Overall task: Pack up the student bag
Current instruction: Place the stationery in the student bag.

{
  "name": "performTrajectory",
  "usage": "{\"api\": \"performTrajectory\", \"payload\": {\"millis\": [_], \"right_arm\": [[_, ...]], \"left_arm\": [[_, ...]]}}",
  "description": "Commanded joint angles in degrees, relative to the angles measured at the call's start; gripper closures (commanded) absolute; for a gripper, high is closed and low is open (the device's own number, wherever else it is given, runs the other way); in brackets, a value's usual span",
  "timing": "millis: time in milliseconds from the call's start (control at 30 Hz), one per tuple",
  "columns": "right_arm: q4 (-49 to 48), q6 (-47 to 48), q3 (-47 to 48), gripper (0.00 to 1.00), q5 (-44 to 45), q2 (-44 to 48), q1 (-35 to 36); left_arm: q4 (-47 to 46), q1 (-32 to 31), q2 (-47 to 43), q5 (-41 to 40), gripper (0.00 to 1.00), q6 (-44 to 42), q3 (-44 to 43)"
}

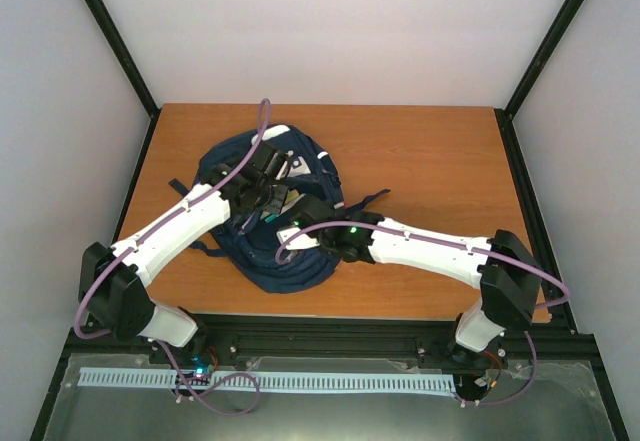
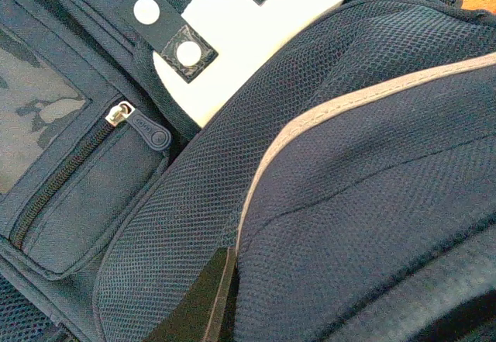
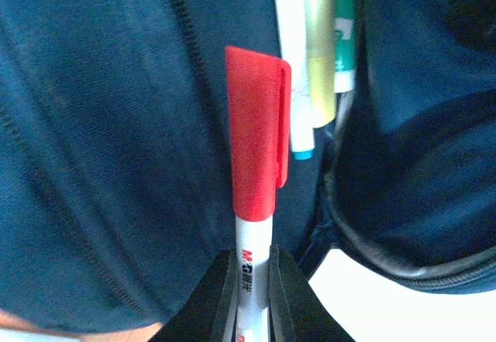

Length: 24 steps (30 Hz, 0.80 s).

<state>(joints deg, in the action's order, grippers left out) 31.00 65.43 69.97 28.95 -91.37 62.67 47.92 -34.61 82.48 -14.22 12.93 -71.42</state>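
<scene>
The wooden table (image 1: 430, 151) carries the student bag (image 1: 285, 251) left of its middle, with several pens (image 3: 306, 63) lying inside its opening. The left gripper (image 1: 268, 199) has its jaws pinched together on a fold of the bag's fabric. The right gripper (image 3: 250, 276) is clamped on a red-capped white marker (image 3: 256, 133) at that opening.

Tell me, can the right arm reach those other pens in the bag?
Probably yes. The right claw, shut on the red-capped pen, points at the other pens, and nothing inside the student bag seems to block the way.

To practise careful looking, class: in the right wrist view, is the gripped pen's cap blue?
No, the pen pinched by the right gripper wears a red cap.
</scene>
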Motion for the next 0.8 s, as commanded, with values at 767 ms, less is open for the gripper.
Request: {"api": "performTrajectory", "payload": {"millis": [767], "right_arm": [[-15.6, 4.8, -2.6, 0.67, 2.7, -3.2, 0.7]], "left_arm": [[-0.6, 0.1, 0.1, 0.9, 0.91, 0.8, -2.8]]}}
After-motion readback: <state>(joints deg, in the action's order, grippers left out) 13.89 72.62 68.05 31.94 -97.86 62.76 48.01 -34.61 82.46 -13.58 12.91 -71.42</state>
